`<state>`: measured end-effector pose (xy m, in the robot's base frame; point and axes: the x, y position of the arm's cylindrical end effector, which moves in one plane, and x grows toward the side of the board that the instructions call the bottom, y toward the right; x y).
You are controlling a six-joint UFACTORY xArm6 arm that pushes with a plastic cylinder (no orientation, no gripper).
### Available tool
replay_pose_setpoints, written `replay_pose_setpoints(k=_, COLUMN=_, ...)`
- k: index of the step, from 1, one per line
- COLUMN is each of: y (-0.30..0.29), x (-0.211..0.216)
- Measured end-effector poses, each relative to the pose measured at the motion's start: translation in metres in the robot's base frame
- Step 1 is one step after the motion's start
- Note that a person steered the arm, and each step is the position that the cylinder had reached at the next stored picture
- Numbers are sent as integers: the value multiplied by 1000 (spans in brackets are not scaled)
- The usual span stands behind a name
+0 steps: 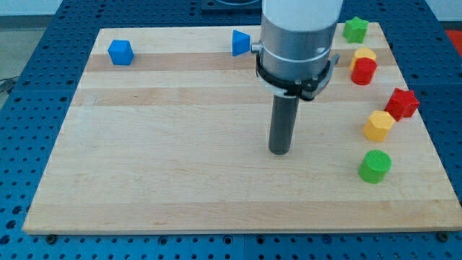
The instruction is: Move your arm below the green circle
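The green circle [375, 166] is a short green cylinder lying near the board's right edge, low in the view. My tip [279, 151] rests on the wooden board [180, 173], well to the view's left of the green circle and slightly higher than it. The rod hangs from the grey arm body [297, 43] at the view's top.
A yellow hexagon [378, 125] lies just above the green circle, with a red star [403, 103] above that. A red cylinder [364, 71], a yellow block [363, 55] and a green star [354, 28] sit at the top right. A blue cube [120, 52] and a blue triangle [240, 42] lie along the top.
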<state>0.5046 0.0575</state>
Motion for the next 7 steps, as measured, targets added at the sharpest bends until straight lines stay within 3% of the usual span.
replay_pose_setpoints(k=1, y=0, x=0)
replay_pose_setpoints(k=3, y=9, x=57)
replay_pose_setpoints(k=4, y=14, x=59)
replay_pose_setpoints(k=5, y=72, x=86)
replay_pose_setpoints(k=7, y=106, x=102)
